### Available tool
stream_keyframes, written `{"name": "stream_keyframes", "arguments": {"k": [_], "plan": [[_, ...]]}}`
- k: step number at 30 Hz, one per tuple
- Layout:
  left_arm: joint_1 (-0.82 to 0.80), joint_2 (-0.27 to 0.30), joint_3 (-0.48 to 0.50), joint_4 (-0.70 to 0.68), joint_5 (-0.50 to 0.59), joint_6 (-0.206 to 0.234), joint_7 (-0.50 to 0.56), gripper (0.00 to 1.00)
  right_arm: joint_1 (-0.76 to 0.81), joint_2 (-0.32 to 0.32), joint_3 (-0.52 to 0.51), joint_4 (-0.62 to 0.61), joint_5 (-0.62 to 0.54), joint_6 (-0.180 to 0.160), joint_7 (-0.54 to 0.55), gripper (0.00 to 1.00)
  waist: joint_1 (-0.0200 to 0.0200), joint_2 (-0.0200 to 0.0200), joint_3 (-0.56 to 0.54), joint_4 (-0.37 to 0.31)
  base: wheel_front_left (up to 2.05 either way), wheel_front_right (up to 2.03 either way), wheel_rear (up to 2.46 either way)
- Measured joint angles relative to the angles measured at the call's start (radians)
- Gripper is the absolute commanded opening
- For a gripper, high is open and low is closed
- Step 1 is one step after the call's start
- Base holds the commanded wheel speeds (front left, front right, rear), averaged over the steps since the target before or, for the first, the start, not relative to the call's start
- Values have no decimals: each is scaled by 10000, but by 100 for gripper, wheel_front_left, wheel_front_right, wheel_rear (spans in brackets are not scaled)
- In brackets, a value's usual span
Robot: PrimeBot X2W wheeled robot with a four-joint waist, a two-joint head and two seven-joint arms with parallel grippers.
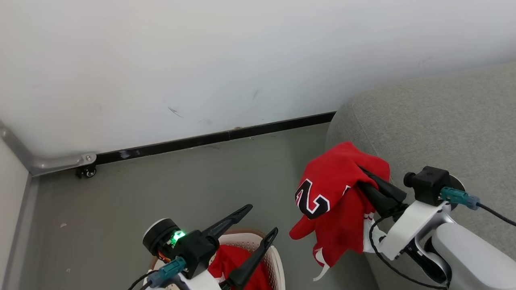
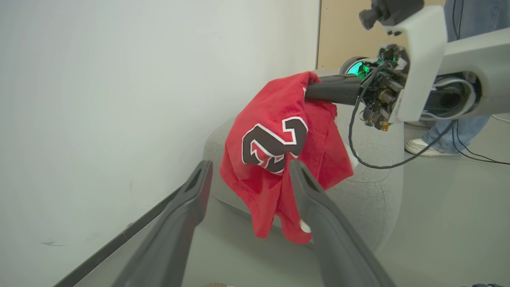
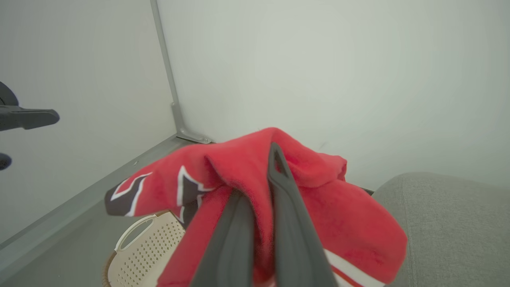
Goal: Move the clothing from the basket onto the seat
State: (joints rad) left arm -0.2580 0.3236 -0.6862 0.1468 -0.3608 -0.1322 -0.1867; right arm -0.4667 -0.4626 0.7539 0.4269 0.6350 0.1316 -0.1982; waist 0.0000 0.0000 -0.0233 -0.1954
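Most of the wall (image 1: 201, 60) behind the seat (image 1: 435, 121) runs out of my head view; what I see is plain matt white with a black skirting at its foot. The floor (image 1: 181, 173) left of the seat is smooth grey, bare up to the wall, so I have open room there. The seat is cut off at the right and bottom; it is grey woven fabric with a rounded end.

The basket (image 1: 278, 262) stands left of the seat, apart from it, clipped by the bottom edge: cream perforated plastic with a brown rim. Red cloth (image 1: 234, 262) lies inside, mostly hidden under my left arm.

The jersey (image 1: 334, 189) hangs at the seat's rounded end, soft and crumpled, its black-and-white numeral folded. I cannot tell whether it touches the seat.

My right gripper (image 1: 365, 177) is clamped on the jersey, with its fingertips buried in cloth. My left gripper (image 1: 263, 218) stands spread wide and empty above the basket.

Beyond the seat, in the left wrist view, I see a person's shoe (image 2: 418, 145), with the leg cut off.
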Motion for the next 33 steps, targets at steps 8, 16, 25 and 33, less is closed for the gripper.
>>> {"name": "stream_keyframes", "arguments": {"k": [8,16,25,33], "plan": [[-8,73,-318,33,-253,0,-77,100,304,-115,-357,13,88,0,-100,0,0,0,39,-428,0,0,0],[-48,90,-403,84,-449,0,-90,100,380,-268,-686,-19,86,0,-111,0,0,0,105,-845,0,0,0],[-128,186,-362,161,-596,0,-178,100,408,-483,-1172,-111,69,0,-146,0,0,0,221,-1300,0,0,0],[-139,257,-257,173,-612,0,-222,100,409,-640,-1630,-290,65,-2,-221,0,0,0,370,-1663,0,0,0]]}}
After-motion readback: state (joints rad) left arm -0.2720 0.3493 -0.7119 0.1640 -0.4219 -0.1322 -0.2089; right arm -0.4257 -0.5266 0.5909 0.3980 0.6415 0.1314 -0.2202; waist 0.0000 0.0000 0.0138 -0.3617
